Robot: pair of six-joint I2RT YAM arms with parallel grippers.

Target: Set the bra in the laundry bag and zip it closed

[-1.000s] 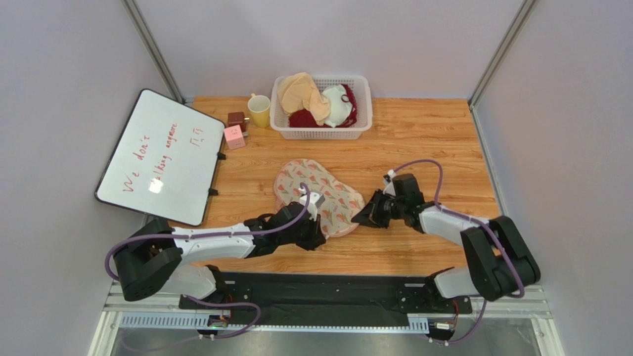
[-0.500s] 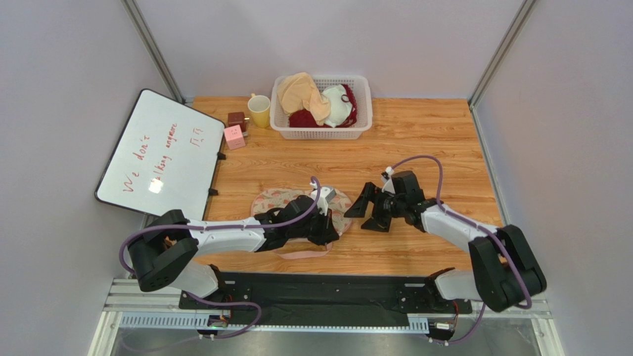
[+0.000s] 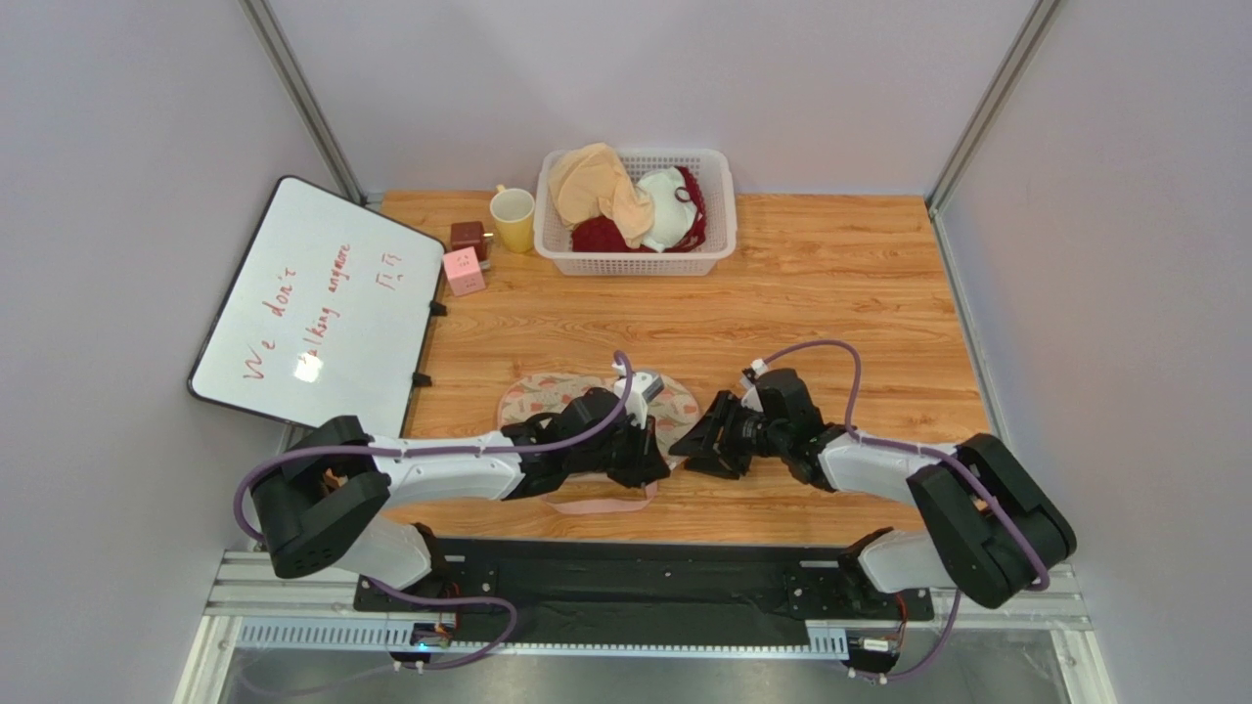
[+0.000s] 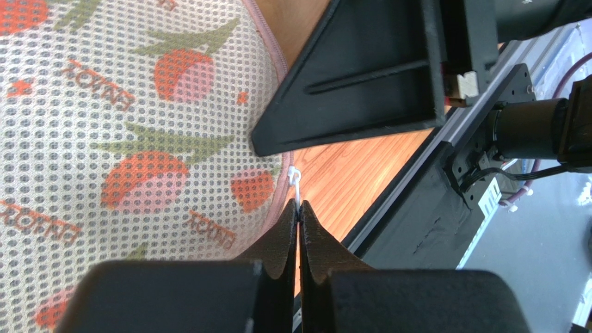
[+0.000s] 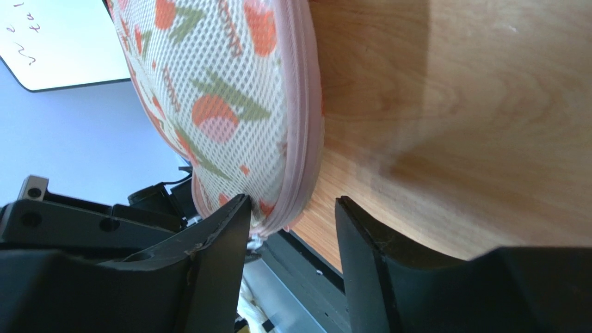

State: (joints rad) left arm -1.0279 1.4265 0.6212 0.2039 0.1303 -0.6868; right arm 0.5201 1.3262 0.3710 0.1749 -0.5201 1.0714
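The laundry bag [image 3: 551,396], cream with pink-red prints and pink zipper edging, lies flat near the table's front, partly under my left arm. My left gripper [image 3: 651,455] is shut on the small white zipper pull [image 4: 295,180] at the bag's right end [image 4: 125,125]. My right gripper [image 3: 694,445] is open, its jaws on either side of the bag's pink-edged rim [image 5: 302,139]; one fingertip [image 5: 233,215] touches the fabric. The grey bra is not in view.
A white slatted basket [image 3: 706,261] with a beige bra and a white-and-red bra stands at the back. A yellow cup [image 3: 513,220], two small cubes [image 3: 463,272] and a whiteboard [image 3: 316,308] sit at the left. A pink loop [image 3: 595,506] lies by the front edge.
The bag has shifted from a diagonal lie to lying low and flat towards the left. My right gripper opened and moved left onto the bag's right end. My left gripper moved right.
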